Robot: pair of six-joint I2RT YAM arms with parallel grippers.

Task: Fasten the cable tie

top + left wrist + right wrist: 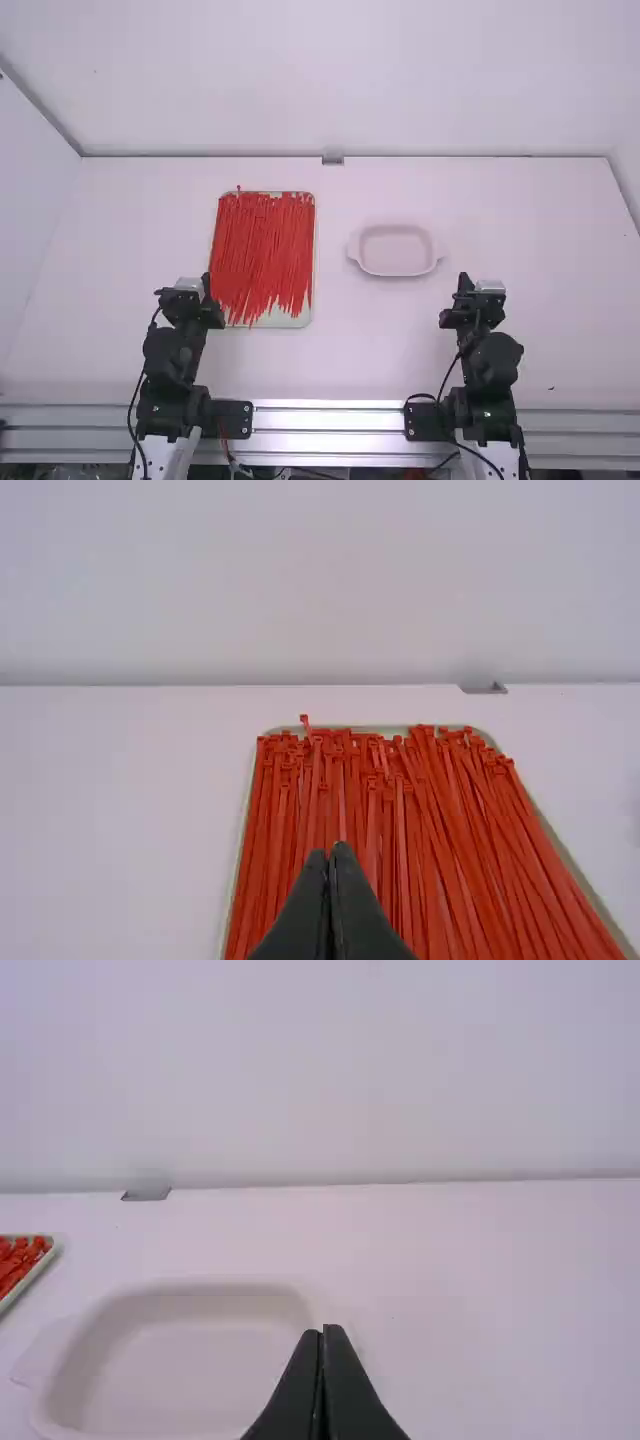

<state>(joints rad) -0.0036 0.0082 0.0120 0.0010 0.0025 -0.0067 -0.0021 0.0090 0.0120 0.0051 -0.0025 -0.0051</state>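
Observation:
A dense pile of red cable ties (264, 256) lies lengthwise on a pale tray (308, 318) left of the table's middle; the same ties (400, 830) spread ahead in the left wrist view. My left gripper (208, 296) rests at the near left corner of the tray, shut and empty, its fingertips (332, 854) pressed together over the ties' near ends. My right gripper (463, 290) sits near the front right, shut on nothing, with its fingertips (323, 1337) together just short of the dish.
An empty white dish with small handles (394, 250) stands right of the tray, and its rim (60, 1355) lies ahead of my right gripper. A small grey bracket (332, 157) sits at the table's far edge. White walls bound the back and left sides.

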